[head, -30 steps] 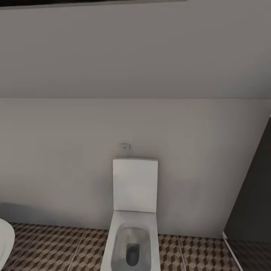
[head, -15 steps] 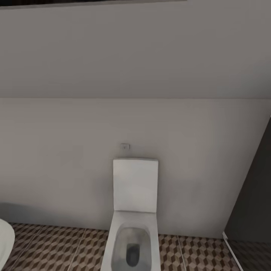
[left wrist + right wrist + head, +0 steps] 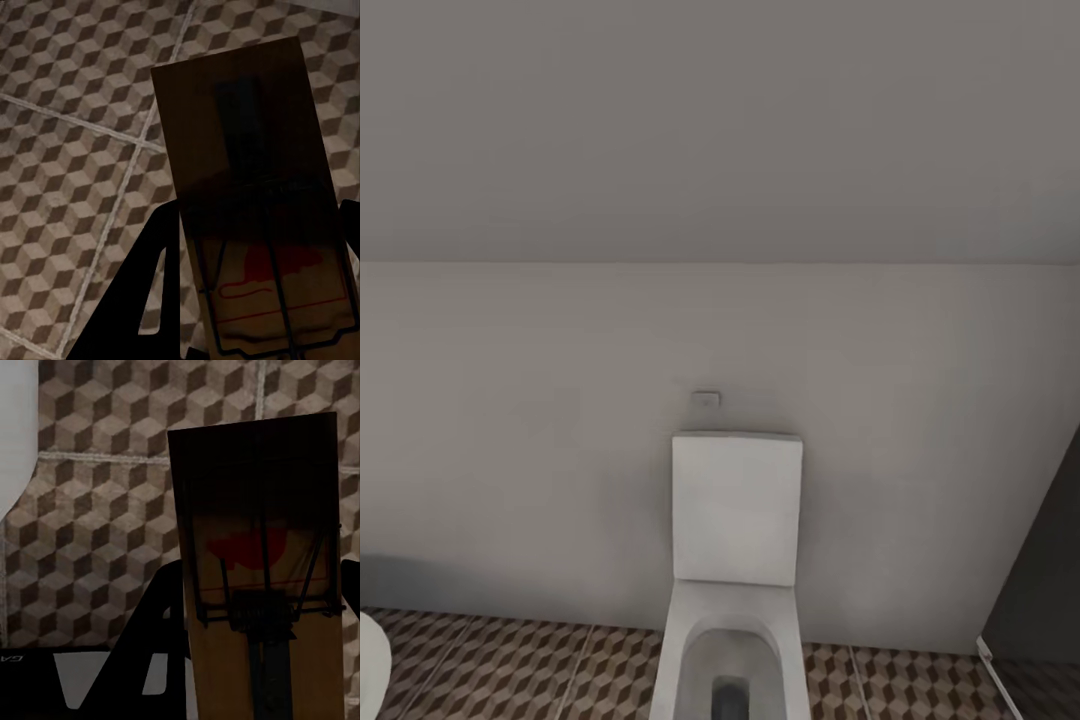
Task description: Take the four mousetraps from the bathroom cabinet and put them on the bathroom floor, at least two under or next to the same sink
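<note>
In the left wrist view, a mousetrap point(image 3: 240, 135), a flat brown board with dark wire and a red print, sits clamped between the dark fingers of my left gripper point(image 3: 259, 210). It hangs over the cube-patterned bathroom floor point(image 3: 67, 165). My right gripper point(image 3: 261, 574) is shut on a second mousetrap point(image 3: 255, 487) above the same kind of floor tiles point(image 3: 97, 510). The cabinet and the sink are out of view.
Straight ahead stands a white toilet point(image 3: 735, 520) with its lid up against a plain grey wall point(image 3: 720, 320). A strip of cube-patterned floor point(image 3: 510, 670) runs along the wall's foot. A dark panel point(image 3: 1050, 580) is at the right, a rounded white edge point(image 3: 368, 665) at the lower left.
The whole head view has shifted: the toilet now sits slightly lower and to the right, and the dark strip at the top is gone. That is the camera moving.
</note>
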You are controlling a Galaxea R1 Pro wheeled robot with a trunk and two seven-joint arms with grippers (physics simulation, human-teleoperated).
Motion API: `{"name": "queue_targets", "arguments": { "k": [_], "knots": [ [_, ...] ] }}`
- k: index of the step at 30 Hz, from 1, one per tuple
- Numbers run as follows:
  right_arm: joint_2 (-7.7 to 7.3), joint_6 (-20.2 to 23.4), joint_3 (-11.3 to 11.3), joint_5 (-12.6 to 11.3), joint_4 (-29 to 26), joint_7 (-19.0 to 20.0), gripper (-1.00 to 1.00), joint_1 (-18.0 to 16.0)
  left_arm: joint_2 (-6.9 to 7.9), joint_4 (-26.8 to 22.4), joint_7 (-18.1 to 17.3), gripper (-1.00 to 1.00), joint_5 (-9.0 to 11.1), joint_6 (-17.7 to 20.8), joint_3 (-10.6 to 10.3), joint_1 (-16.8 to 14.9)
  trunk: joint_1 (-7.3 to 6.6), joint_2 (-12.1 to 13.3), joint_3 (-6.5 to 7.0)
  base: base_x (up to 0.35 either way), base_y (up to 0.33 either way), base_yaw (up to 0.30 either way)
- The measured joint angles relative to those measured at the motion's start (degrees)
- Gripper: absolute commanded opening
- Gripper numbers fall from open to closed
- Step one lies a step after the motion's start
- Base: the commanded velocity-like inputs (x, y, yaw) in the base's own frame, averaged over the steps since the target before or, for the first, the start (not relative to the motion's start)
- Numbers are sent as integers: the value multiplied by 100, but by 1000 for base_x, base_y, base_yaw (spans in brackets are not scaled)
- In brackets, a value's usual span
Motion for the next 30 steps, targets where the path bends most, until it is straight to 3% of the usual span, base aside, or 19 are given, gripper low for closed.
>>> {"name": "queue_targets", "arguments": {
  "k": [18, 30],
  "knots": [
    [-4, 18, -8, -30, 3, -9, -100, 0, -18, -4, 14, -100, -1, -17, 3, 0, 1, 0, 0, 6, 2, -48],
    [-4, 9, -8, -22, 3, -4, -100, 0, -9, -1, -8, -100, 4, -27, 15, 0, 1, 0, 0, 22, -96, -2]
  ]
}}
